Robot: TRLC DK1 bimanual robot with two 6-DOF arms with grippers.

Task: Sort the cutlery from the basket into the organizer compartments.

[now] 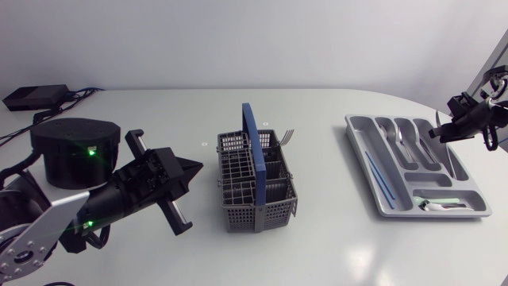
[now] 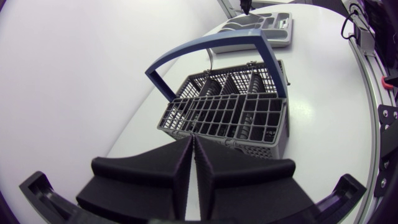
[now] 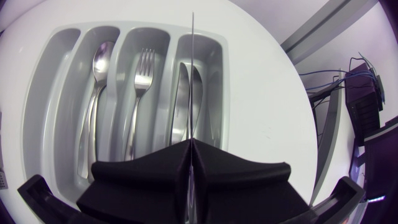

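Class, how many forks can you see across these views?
2. One fork lies in the organizer, beside the spoon's compartment; another fork stands tines-up in the basket. The basket may hide more.

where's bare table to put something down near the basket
Bare table lies between the basket and the organizer, and in front of the basket. Crowded on its other side, by the left end effector.

Basket-to-tray gap: bare white table point(image 1: 325, 183) between grey mesh plastic basket point(image 1: 258, 216) and grey moulded organizer tray point(image 1: 355, 124); I pass freely.
Basket top: blue arched handle point(image 1: 252, 143) spans its middle; I enter either side only.
Left rear: black rectangular box point(image 1: 75, 151), well apart from basket.
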